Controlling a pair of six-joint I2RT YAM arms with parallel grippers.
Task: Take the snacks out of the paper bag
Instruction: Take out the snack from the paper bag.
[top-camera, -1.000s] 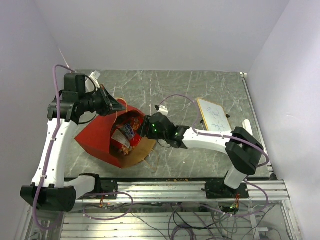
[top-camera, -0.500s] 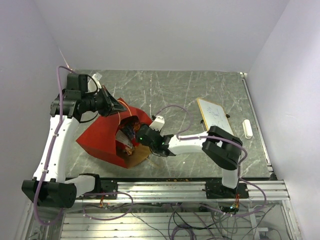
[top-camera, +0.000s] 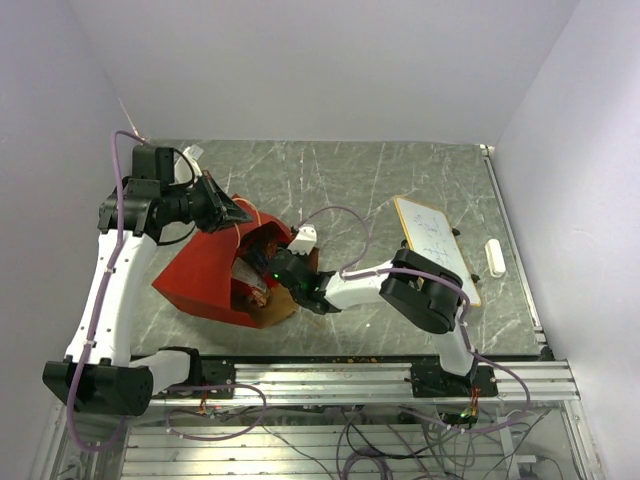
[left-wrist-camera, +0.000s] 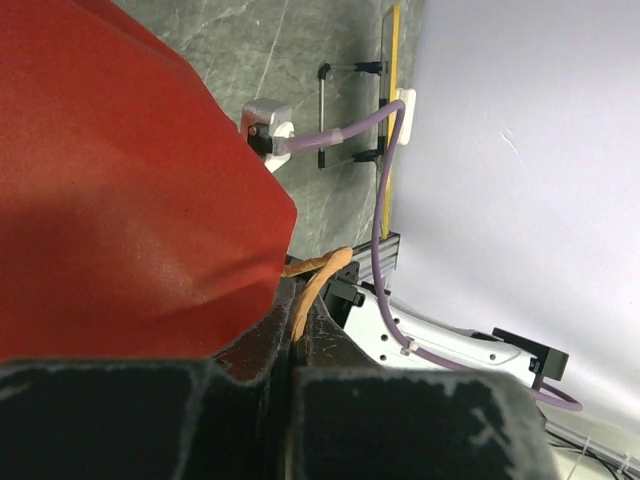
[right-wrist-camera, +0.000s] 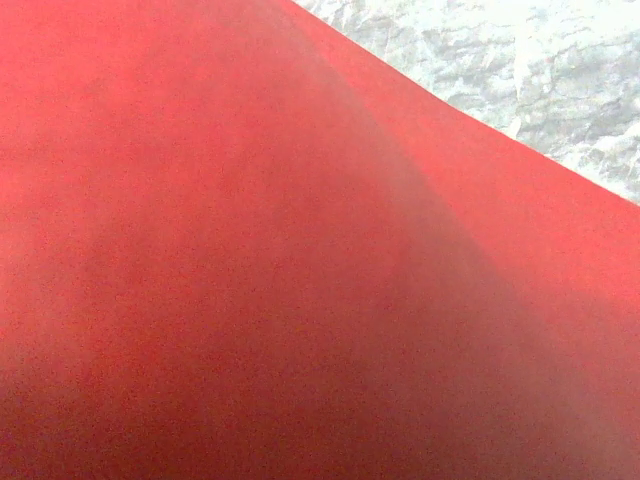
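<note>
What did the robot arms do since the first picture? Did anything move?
The right claw pushed leftward, from the mouth of the paper bag to deeper inside, and its elbow folded in closer. Whether it grabbed anything is hidden. The left claw stayed clamped on the bag's cord handle. The white board did not move.

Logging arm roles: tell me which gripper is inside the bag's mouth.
The right gripper: it is in the open mouth of the bag, entering from the right. The left gripper is outside, clamped on the bag's cord handle.
</note>
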